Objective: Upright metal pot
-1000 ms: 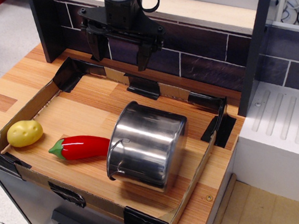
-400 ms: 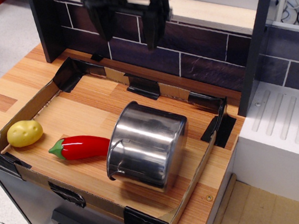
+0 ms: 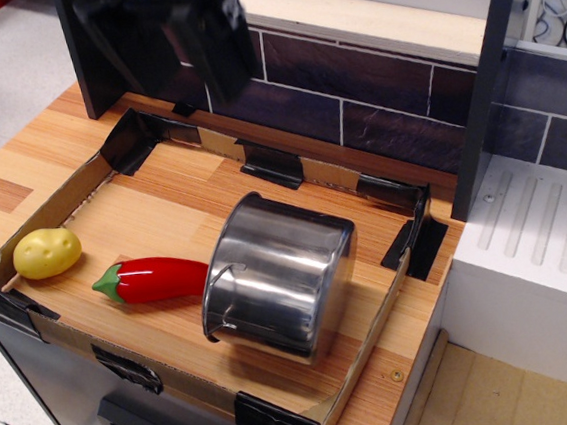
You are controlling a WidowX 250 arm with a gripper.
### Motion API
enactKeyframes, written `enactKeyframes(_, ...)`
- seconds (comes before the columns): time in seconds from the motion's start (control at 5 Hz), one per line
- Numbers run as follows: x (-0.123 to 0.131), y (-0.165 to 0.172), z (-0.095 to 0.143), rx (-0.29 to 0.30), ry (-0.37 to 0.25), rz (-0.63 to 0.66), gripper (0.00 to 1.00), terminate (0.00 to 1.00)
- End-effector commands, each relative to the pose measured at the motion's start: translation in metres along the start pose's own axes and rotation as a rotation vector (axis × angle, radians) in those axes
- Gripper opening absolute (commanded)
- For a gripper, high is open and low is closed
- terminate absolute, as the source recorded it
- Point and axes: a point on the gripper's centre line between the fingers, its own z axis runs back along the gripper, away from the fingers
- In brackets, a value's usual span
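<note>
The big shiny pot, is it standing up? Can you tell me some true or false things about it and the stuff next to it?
1. The metal pot is standing upright. False: it lies tipped on its side.
2. The red pepper lies right beside the pot. True.
3. The tool is gripping the pot. False: it hangs high above the back of the tray, blurred, holding nothing.
4. The yellow potato sits inside the pot. False: it rests on the wood at the tray's left end.
5. The pepper lies between potato and pot. True.

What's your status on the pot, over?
Gripper high at back wall, blurred, jaws unreadable, holding nothing. Metal pot on its side in tray, untouched. Red pepper touching pot's left; potato clear.
</note>
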Motion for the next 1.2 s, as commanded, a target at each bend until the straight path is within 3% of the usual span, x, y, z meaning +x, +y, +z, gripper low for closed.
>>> enactKeyframes(0.0, -0.033, 0.012, -0.019, -0.027, 0.007, -0.033, 1.0, 0.0)
enactKeyframes(0.2, -0.04, 0.016, -0.036, 0.007, 0.005, -0.051, 1.0, 0.0)
enactKeyframes(0.4, -0.038, 0.022, -0.042, -0.003, -0.008, -0.059, 1.0, 0.0)
enactKeyframes(1.0, -0.035, 0.027, -0.065, 0.004, 0.05, -0.059, 1.0, 0.0)
